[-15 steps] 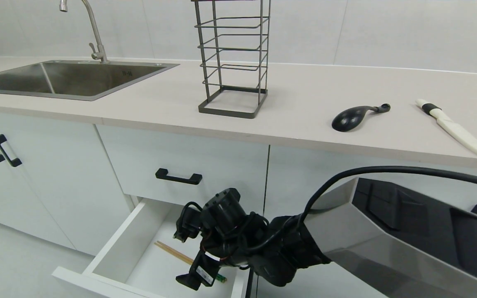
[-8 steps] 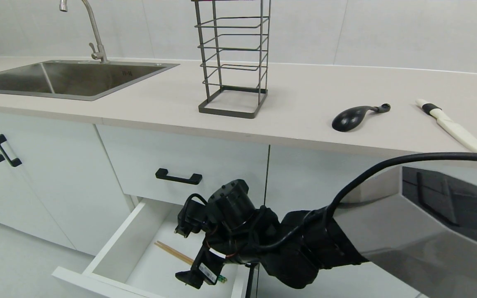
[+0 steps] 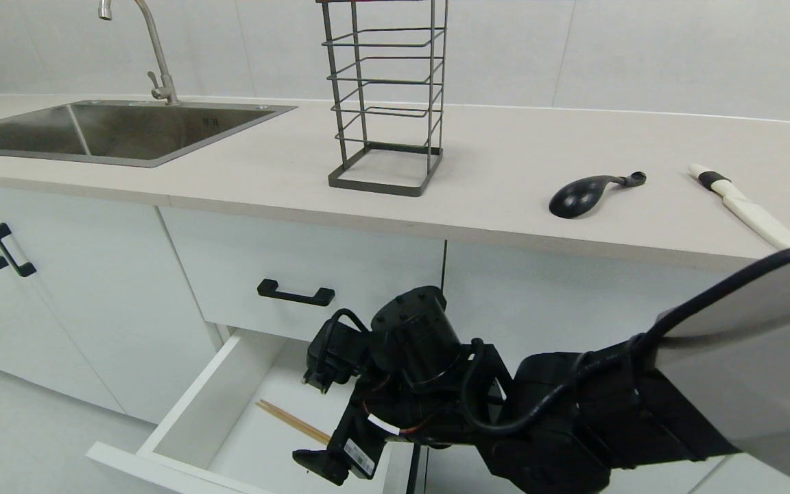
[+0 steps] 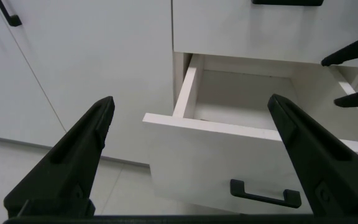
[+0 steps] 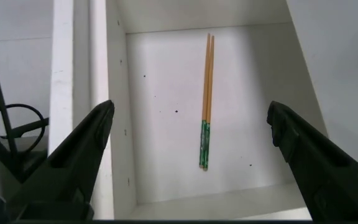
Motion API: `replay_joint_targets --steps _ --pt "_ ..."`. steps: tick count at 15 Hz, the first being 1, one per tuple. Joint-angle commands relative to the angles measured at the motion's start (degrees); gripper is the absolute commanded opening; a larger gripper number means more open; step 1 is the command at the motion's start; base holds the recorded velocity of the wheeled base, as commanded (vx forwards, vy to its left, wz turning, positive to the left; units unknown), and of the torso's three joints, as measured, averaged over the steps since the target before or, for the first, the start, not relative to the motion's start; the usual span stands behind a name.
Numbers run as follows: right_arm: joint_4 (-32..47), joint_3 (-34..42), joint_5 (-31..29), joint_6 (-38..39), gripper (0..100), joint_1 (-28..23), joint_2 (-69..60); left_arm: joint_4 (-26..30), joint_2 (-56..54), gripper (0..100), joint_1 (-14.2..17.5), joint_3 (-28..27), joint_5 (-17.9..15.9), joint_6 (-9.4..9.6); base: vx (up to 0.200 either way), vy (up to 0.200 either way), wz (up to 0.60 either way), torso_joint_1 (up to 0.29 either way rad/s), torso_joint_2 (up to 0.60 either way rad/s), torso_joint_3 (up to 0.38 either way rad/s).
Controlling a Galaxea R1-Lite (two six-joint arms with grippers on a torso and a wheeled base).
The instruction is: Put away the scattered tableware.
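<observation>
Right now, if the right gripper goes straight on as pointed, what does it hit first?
Probably the chopsticks lying on the drawer floor, almost centred in front of the open right gripper. Nothing shows in between, though depth is unclear.

- The sink is set into the counter at its left end, with the faucet at the sink's back edge.
- The wire rack stands upright mid-counter, to the right of the sink.
- The spoon lies right of the rack, toward the front edge.
- The knife lies near the counter's right end, apart from the spoon.
- Below the counter an open drawer holds the chopsticks on its floor.
- The right gripper hangs above the drawer.
</observation>
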Motion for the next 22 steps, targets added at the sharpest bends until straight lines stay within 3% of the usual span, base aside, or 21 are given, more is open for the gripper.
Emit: replay_joint_targets --steps 1,8,13,22 --pt "-1.94 6.23 -1.02 0.58 100 0.67 -6.23 -0.01 0.0 100 0.0 0.0 0.0 -0.01 0.0 0.0 0.0 0.0 0.0 0.0" --pt "-8.09 23.02 -2.61 1.99 100 0.67 -17.4 -0.01 0.0 100 0.0 0.0 -0.09 -0.01 0.0 0.0 0.0 0.0 0.0 0.0" --pt "-8.45 31.54 -7.53 3.39 100 0.32 -22.85 -0.01 0.0 100 0.0 0.0 0.0 -0.01 0.0 0.0 0.0 0.0 0.0 0.0" --pt "-8.18 33.91 -9.02 2.95 100 -0.3 -24.52 -0.01 0.0 100 0.0 0.0 -0.09 -0.01 0.0 0.0 0.0 0.0 0.0 0.0"
